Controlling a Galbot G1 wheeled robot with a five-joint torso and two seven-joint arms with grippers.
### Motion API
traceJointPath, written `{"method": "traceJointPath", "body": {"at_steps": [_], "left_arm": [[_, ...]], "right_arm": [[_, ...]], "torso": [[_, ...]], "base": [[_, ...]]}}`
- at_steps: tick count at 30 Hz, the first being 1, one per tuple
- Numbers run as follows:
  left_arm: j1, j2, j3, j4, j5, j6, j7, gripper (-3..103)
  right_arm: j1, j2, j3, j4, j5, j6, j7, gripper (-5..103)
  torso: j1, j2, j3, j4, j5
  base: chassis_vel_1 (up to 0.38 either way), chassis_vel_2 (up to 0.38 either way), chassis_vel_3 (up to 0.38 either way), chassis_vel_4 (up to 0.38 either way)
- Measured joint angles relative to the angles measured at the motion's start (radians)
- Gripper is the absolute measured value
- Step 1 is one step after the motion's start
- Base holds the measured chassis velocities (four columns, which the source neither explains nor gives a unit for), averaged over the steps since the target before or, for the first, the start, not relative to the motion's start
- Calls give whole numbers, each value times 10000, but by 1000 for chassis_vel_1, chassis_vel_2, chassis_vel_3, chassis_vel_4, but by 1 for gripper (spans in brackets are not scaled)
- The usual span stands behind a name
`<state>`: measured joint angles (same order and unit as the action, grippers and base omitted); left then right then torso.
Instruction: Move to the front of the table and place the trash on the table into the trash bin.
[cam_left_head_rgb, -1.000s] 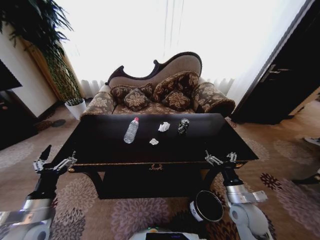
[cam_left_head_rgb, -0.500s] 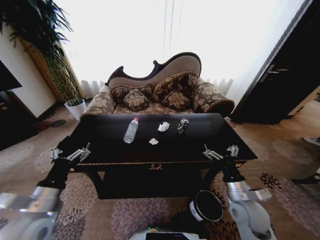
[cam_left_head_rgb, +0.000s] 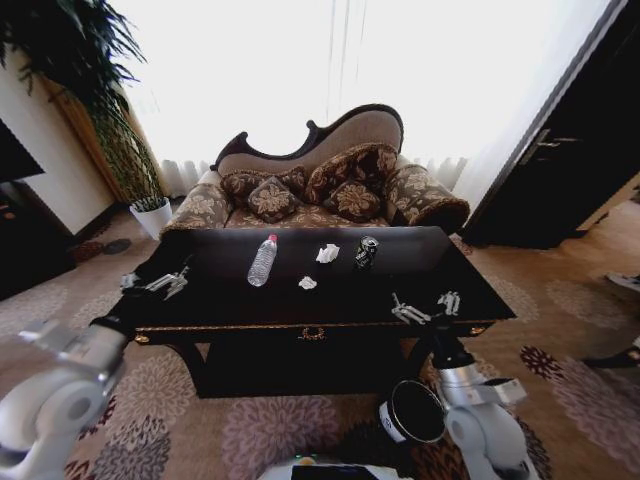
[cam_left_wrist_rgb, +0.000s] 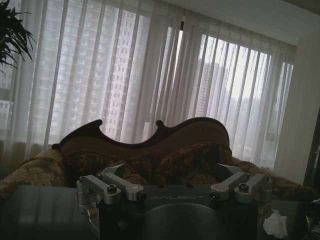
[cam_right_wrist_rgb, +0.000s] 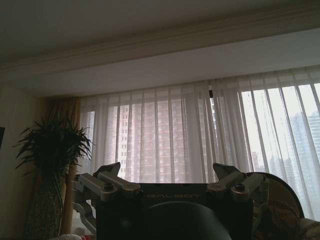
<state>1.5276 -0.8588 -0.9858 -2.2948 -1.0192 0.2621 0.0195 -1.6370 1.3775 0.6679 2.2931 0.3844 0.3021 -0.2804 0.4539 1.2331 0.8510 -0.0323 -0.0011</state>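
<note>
The glossy black table (cam_left_head_rgb: 250, 300) carried a clear bottle (cam_left_head_rgb: 263, 260) at left-centre and a dark can (cam_left_head_rgb: 366, 252) farther right. Two white paper scraps (cam_left_head_rgb: 327, 254) lay between them, one nearer.

arms: white rounded shells, black forearms | left claw (cam_left_head_rgb: 160, 283): silver fingers, screws | wrist: "galbot" lettering

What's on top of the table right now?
On the table: a bottle, two paper scraps and a can. Both open grippers, left and right, hover over its front corners.
</note>
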Motion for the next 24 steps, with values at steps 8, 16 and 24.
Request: {"method": "traceJointPath", "body": {"at_steps": [8, 16, 24], "left_arm": [[-1146, 2144, 1282, 965, -924, 376, -964, 100], [-2307, 3196, 2237, 1807, -1383, 939, -1243, 100], [-3439, 3971, 3593, 2456, -1028, 934, -785, 100]], "right_arm": [[-293, 232, -713, 234, -469, 232, -8, 100], [-241, 414, -1301, 280, -991, 207, -160, 100], [-124, 529, -1749, 188, -1388, 178, -195, 100]], "torso": [[0, 0, 0, -3, 8], [0, 0, -1, 1, 8], [2, 0, 0, 0, 9]], "base": [[0, 0, 0, 0], [0, 0, 0, 0], [0, 0, 0, 0]]}}
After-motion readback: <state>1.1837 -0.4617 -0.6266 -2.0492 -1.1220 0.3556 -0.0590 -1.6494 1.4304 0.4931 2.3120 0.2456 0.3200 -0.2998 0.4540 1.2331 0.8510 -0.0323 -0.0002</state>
